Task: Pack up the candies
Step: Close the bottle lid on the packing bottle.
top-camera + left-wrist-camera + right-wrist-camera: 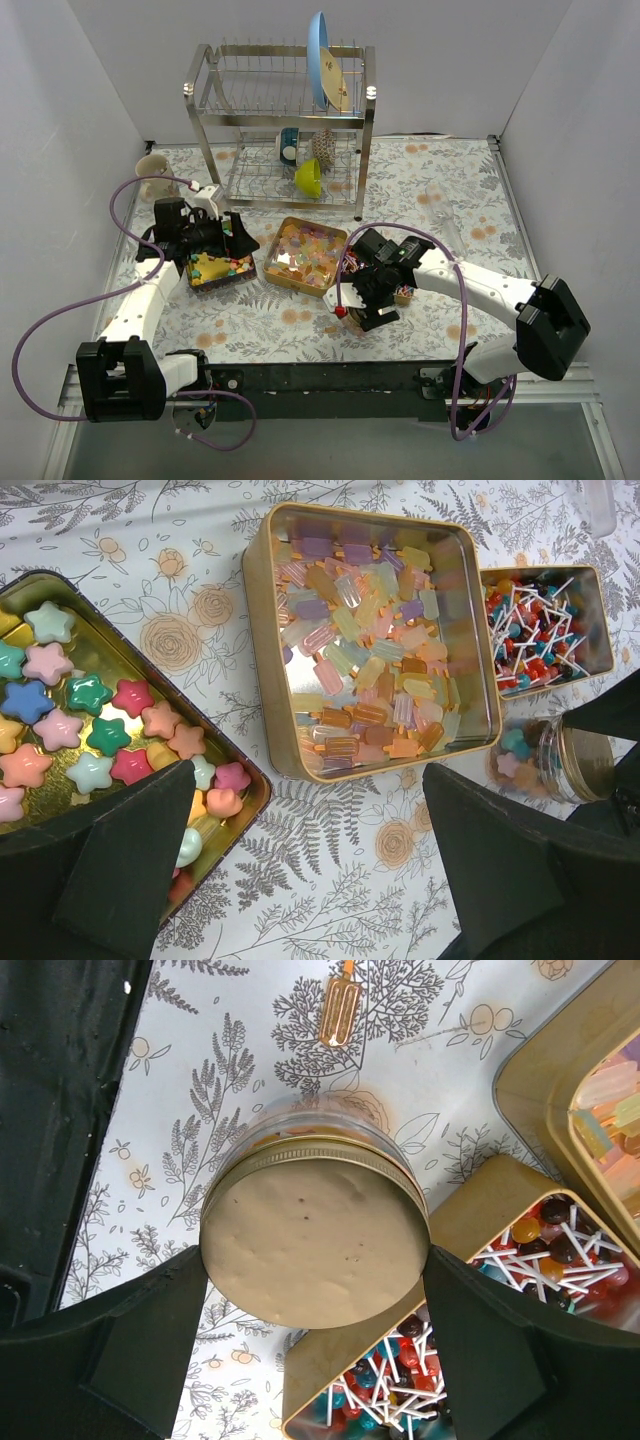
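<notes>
- Packing under way: we see the right end effector (315, 1260) closed around the gold lid (300, 1200) of a small glass jar (535, 760). The jar lies tilted just right of the middle tin (258, 650), with a few star sweets (515, 745) inside.
- The left end effector (310, 800) hangs wide open and empty, over the near edge of the star tin (110, 650) left of the middle tin.
- The candies sit sorted: pastel stars (90, 730) to the left of the middle tin, ice-lolly shapes (370, 650) in it, lollipops (535, 630) in a small tin (600, 625) to its right. One stray piece (340, 1010) lies loose on the bench, not far from the middle tin.
- We judge the lid to be the step in hand; whether it is going on or coming off, we cannot tell. More filling would call for the lid off and the jar steadied upright.
- The bench (450, 190) wears a floral-print cover, plain white walls (80, 100) close it in, and a steel dish rack (285, 110) stands behind the middle tin.
</notes>
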Controlling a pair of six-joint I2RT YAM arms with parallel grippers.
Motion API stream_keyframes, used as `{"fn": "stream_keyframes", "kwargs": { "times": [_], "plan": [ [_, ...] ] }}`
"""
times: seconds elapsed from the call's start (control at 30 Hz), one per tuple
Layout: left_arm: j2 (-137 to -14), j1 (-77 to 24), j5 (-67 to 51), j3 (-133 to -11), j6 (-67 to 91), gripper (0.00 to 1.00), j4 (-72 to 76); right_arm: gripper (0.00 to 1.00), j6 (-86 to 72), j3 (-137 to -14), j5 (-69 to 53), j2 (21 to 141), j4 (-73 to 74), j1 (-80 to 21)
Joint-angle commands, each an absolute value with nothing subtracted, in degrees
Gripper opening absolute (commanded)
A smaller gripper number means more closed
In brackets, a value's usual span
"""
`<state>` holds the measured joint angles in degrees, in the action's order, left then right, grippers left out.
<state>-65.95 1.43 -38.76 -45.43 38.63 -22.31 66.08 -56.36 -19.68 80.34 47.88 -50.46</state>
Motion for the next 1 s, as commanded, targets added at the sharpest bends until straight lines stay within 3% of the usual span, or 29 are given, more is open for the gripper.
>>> {"fn": "stream_keyframes", "kwargs": {
  "times": [0.0,0.27,0.57,0.67,0.97],
  "plan": [
    [-65.57,1.67,-38.94,-46.05,38.67,0.98,-21.62,0.73,65.48,-55.46,-17.84,81.3,45.79,-50.98],
    [-65.65,1.67,-39.37,-45.53,38.76,0.98,-21.45,0.73,64.86,-56.6,-18.11,81.91,46.23,-51.06],
    [-65.04,0.79,-46.39,-44.83,36.58,0.98,-22.32,0.9,62.84,-59.23,-16.96,82.0,50.34,-51.15],
    [-63.55,-6.57,-46.15,-42.63,32.63,0.98,-23.03,0.98,61.18,-59.86,-16.53,81.04,52.38,-51.06],
    [-66.0,-24.86,-43.86,-37.89,31.72,0.98,-16.01,0.98,58.01,-57.04,-14.15,77.95,51.24,-50.45]
  ]
}}
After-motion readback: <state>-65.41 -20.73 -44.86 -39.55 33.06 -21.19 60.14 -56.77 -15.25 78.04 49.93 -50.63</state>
